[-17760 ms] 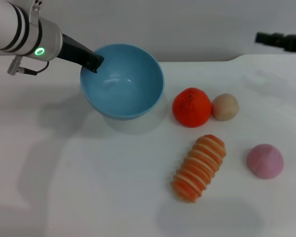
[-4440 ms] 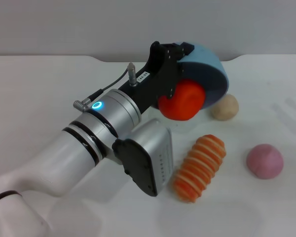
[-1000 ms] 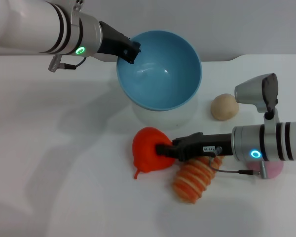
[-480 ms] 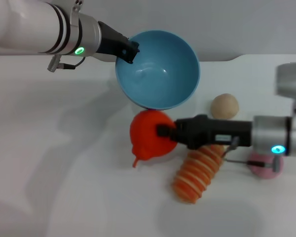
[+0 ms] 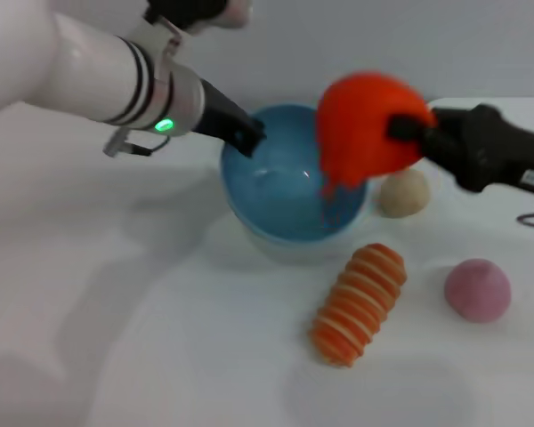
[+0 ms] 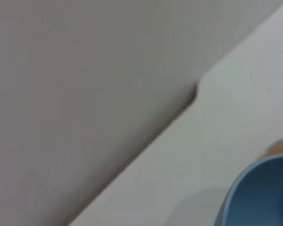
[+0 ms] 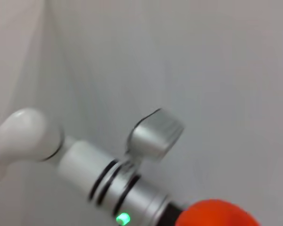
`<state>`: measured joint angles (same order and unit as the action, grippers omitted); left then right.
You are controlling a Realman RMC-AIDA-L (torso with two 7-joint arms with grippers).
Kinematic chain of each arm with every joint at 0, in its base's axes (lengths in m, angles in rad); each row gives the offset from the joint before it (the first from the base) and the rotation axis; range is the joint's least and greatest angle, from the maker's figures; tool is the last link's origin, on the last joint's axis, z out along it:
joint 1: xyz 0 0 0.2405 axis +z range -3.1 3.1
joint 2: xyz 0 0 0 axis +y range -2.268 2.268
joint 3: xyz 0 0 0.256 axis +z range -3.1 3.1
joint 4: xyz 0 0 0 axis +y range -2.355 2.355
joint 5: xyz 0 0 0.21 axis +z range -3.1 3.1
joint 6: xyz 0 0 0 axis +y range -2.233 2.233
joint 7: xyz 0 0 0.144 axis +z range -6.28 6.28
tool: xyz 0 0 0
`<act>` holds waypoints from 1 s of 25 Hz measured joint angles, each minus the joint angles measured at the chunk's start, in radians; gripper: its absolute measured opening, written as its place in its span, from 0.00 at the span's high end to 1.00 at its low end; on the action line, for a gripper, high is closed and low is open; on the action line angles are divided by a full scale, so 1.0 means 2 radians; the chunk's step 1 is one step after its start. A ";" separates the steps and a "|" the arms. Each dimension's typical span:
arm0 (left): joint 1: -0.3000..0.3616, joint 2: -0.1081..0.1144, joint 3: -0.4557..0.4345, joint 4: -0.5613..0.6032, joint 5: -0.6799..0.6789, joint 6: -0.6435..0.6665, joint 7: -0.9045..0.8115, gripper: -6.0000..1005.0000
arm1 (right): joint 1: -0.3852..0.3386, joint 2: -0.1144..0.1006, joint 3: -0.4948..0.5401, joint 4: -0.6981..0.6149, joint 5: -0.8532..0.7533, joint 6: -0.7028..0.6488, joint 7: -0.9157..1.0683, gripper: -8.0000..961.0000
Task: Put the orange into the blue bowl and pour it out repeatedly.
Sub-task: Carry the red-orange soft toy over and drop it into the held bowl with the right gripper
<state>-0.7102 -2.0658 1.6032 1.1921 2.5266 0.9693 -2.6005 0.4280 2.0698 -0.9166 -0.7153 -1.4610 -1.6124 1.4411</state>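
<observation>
White worktop (image 5: 160, 338), items listed left to right. Left gripper (image 5: 247, 138): black, reaching in from 10 o'clock on a white arm with a green light, clamped on the rim of the blue bowl at the bowl's 10 o'clock edge. Blue bowl (image 5: 285, 191): light blue, deep, held upright above the back of the worktop, nothing resting inside it; part of its rim shows in the left wrist view (image 6: 254, 193). Orange (image 5: 367, 129): red-orange, soft, raised above the bowl's 2 o'clock rim, stem nub hanging down into the bowl's mouth; also seen in the right wrist view (image 7: 217, 214). Right gripper (image 5: 408, 133): black, entering from 3 o'clock, closed on the orange. Striped orange-and-cream oblong piece (image 5: 360, 302): lying at the bowl's 5 o'clock. Tan ball (image 5: 403, 193): just beside the bowl at 3 o'clock. Pink dome (image 5: 477, 289): at 4 o'clock, well apart.
</observation>
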 joint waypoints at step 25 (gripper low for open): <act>0.006 0.001 0.018 0.000 0.003 -0.049 0.029 0.99 | 0.019 -0.003 0.052 0.060 -0.019 0.064 0.025 0.58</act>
<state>-0.6989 -2.0636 1.6384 1.1913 2.5322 0.8721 -2.5419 0.4657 2.0643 -0.8119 -0.5956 -1.4992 -1.4834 1.4911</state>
